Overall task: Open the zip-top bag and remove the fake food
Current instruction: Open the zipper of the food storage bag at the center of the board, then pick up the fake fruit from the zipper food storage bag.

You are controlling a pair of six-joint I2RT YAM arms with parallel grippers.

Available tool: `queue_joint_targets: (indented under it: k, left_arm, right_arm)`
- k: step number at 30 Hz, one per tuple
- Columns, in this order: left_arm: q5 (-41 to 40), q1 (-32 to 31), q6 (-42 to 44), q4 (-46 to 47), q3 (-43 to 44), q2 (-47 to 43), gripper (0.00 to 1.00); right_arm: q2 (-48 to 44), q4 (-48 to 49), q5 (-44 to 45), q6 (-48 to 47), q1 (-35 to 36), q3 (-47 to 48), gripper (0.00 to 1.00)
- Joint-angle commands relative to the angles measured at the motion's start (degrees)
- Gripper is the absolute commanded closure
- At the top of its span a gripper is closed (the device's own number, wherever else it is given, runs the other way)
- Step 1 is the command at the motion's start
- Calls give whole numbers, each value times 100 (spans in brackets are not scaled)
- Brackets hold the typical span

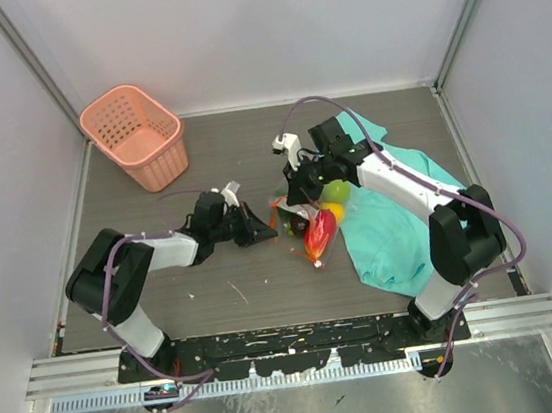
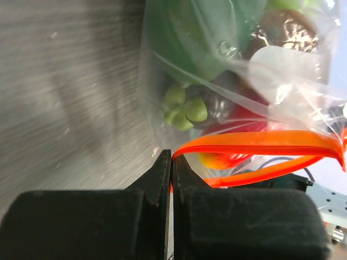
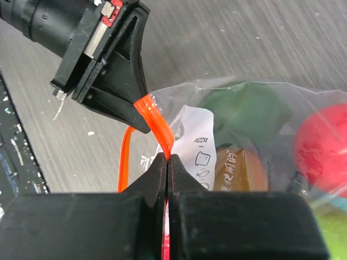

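The zip-top bag (image 1: 315,228) lies mid-table with its far end on a teal cloth. My left gripper (image 1: 261,225) is shut on the bag's red-orange zip strip (image 2: 255,142) at the near-left corner. My right gripper (image 1: 297,190) is shut on the same strip (image 3: 157,122) from the far side. In the left wrist view the two sides of the strip stand apart, so the mouth gapes. Inside the bag the fake food shows: green pieces (image 2: 184,108), a red piece (image 3: 322,146), a dark green one (image 3: 244,111). A white label (image 3: 198,146) sits on the plastic.
A pink basket (image 1: 137,138) stands at the back left. The teal cloth (image 1: 398,217) is spread over the right side under my right arm. White walls close the table on three sides, and a black rail (image 1: 293,343) runs along the near edge.
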Motion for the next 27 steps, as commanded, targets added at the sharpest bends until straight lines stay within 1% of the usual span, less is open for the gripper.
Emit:
queue_joint_targets:
  k: [1, 4, 7, 8, 9, 11, 13, 15, 17, 19, 21, 24, 26, 27]
  left_arm:
    - [-561, 21, 116, 595, -356, -872, 100]
    - [-1115, 4, 363, -61, -527, -1380, 100]
    - [-1515, -27, 562, -743, -557, -1760, 100]
    - [-1636, -40, 611, -906, -562, -1856, 100]
    - [-1738, -56, 649, -1048, -570, -1954, 97]
    - [-1872, -59, 714, -1238, -613, -2186, 86]
    - [-1958, -59, 767, -1332, -678, -2407, 78]
    - [-2005, -61, 854, -1303, -799, -2884, 67]
    - [-2035, -59, 1028, -1274, -928, -3306, 54]
    - [-1993, -59, 1190, -1127, -1105, -3805, 42]
    - [-1784, -52, 1278, -850, -1240, -4144, 30]
    - [-1087, -42, 1118, -205, -1322, -4288, 28]
    - [-564, -51, 819, 146, -1204, -4102, 31]
    - [-361, -74, 647, 349, -1117, -3941, 35]
  right_arm:
    - [-367, 425, -667, -93, 17, 155, 99]
    - [-577, 430, -832, -184, 24, 125, 99]
    - [-747, 596, -1325, -175, 20, -9, 99]
    - [-752, 661, -1471, -100, 24, -60, 99]
    - [-729, 674, -1570, -63, 26, -71, 99]
    - [-645, 684, -1611, -12, 34, -68, 99]
    - [-560, 679, -1546, 20, 40, -64, 99]
    - [-499, 662, -1500, 27, 35, -50, 99]
    - [-464, 641, -1438, 20, 37, -46, 99]
    - [-421, 597, -1439, -18, 39, -37, 99]
    - [-390, 573, -1473, -34, 35, -31, 99]
    - [-353, 542, -1501, -50, 36, -15, 99]
    - [-352, 526, -1496, -50, 35, -6, 99]
    - [-345, 523, -1494, -47, 41, -3, 99]
